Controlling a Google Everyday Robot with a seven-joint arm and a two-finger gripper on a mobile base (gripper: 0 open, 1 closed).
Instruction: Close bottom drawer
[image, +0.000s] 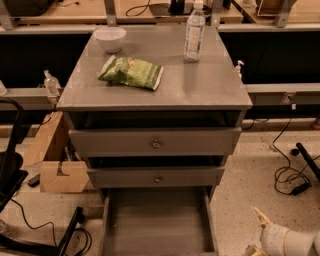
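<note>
The bottom drawer is pulled far out of the grey cabinet. Its long plain grey tray is empty. Its front panel and knob are below the frame's bottom edge. Above it are the mid-sized drawer front and the wide top drawer front, each with a small round knob and each slightly out. My gripper is at the lower right, over the floor to the right of the open tray and apart from it. Its two cream fingers are spread, with nothing between them.
On the cabinet top lie a green chip bag, a white bowl and a clear water bottle. A cardboard box stands left of the cabinet. A black chair base is at the far left. Black cables lie on the floor at the right.
</note>
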